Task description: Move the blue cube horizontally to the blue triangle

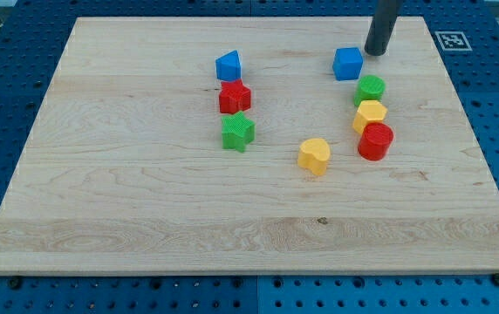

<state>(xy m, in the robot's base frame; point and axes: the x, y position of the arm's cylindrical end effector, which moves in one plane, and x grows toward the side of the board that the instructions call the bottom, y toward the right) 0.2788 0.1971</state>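
The blue cube (348, 64) sits near the view's top, right of centre. The blue triangle (228, 65) lies to its left at about the same height, well apart from it. My tip (375, 52) is the lower end of the dark rod. It stands just right of the blue cube and slightly above it in the view, with a small gap between them.
A red block (234, 97) and a green star (237, 132) lie in a column below the blue triangle. A green block (371, 88), a yellow block (370, 115) and a red cylinder (375, 141) lie below the blue cube. A yellow heart (314, 156) sits lower centre.
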